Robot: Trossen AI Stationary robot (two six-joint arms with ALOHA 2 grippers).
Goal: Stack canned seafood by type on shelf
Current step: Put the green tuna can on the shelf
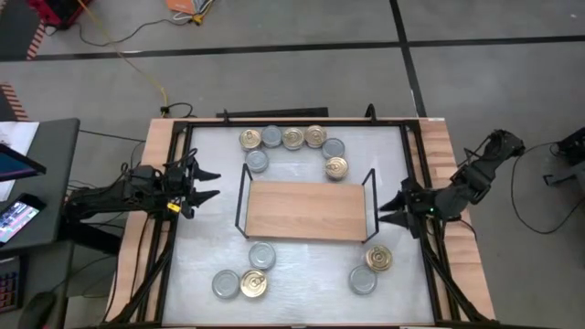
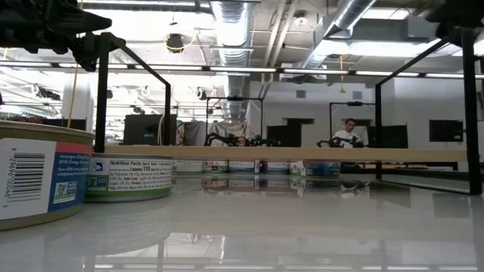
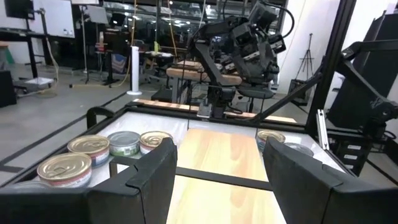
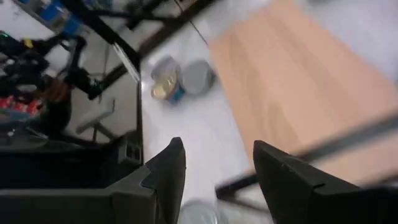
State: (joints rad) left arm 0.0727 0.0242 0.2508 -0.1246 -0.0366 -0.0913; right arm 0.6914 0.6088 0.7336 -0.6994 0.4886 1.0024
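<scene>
labels: near tin (image 2: 130,178) reads "Nutrition Facts" | shelf (image 1: 304,210): bare | left gripper (image 1: 208,184): released, holds nothing | right gripper (image 1: 384,209): released, holds nothing

The shelf (image 1: 304,209) sits mid-table, tins (image 1: 292,139) arcing behind it, more tins (image 1: 249,272) before it.

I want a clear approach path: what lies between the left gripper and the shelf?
Nothing: in the high view only bare white tabletop separates the left gripper from the shelf.
</scene>
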